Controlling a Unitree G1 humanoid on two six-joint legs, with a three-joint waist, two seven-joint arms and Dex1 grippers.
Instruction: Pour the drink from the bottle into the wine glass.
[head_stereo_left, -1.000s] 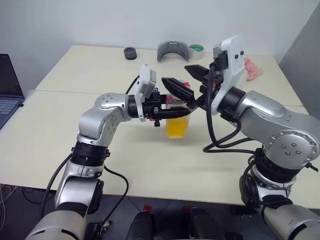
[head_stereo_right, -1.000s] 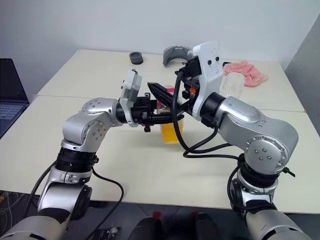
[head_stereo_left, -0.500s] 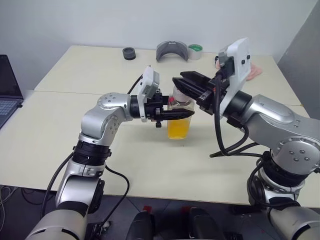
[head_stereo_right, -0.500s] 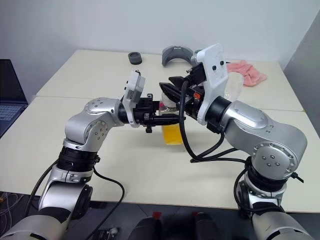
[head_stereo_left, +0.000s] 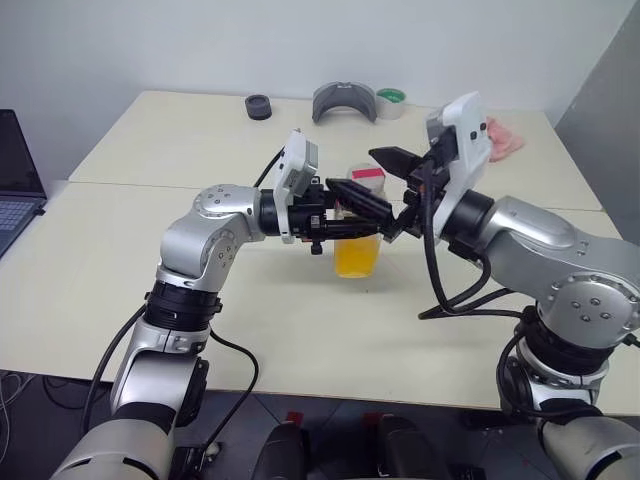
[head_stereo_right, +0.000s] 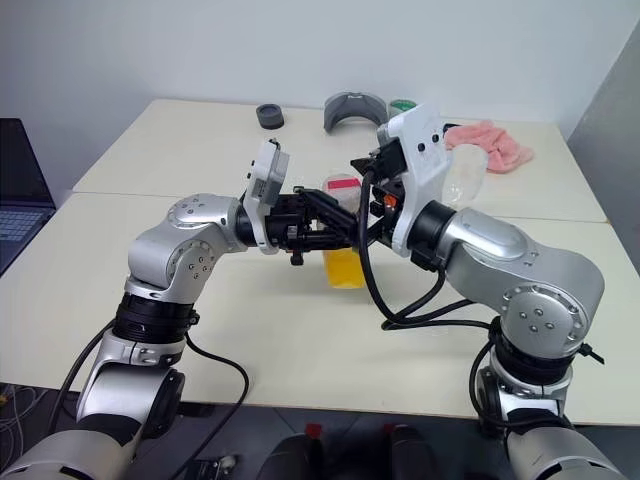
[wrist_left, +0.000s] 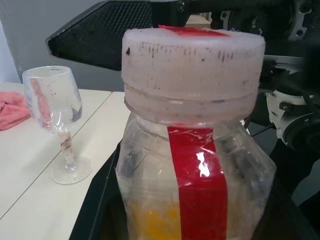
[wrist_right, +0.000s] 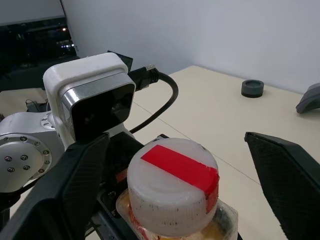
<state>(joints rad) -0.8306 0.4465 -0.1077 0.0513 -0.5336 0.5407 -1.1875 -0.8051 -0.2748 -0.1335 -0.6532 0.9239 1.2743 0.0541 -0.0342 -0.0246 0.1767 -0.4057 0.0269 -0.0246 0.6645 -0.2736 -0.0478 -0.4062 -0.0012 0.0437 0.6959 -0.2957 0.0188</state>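
The bottle (head_stereo_left: 358, 225) is held upright above the middle of the cream bench (head_stereo_left: 150, 150), its lower part filled with the drink (head_stereo_left: 357, 256) — a translucent orange-yellow liquid — and its pinkish-white cap (wrist_right: 172, 192) still on, crossed by the red label strip (wrist_left: 196, 175). The left gripper (head_stereo_left: 345, 213) reaches in level from the bottle's left, and its fingers pinch the bottle just under the cap. The right gripper (head_stereo_left: 385, 185) comes in from the bottle's right at cap height, its two black fingers (wrist_right: 285, 172) spread wide, one on either side of the cap and clear of it. The wine glass (wrist_left: 57, 127) stands upright on the bench beyond the bottle, to its right — well apart from it, with no liquid visible in its bowl. Near the glass, farther back, lies a pink cloth (head_stereo_right: 490, 143). Behind the bottle, along the bench's far edge, sit a small black round object (head_stereo_left: 260, 105), a grey curved piece (head_stereo_left: 345, 102) and a roll with a green face (head_stereo_left: 392, 100). Far to the bottle's left, a laptop (head_stereo_left: 15, 180) shows at the edge of the scene.
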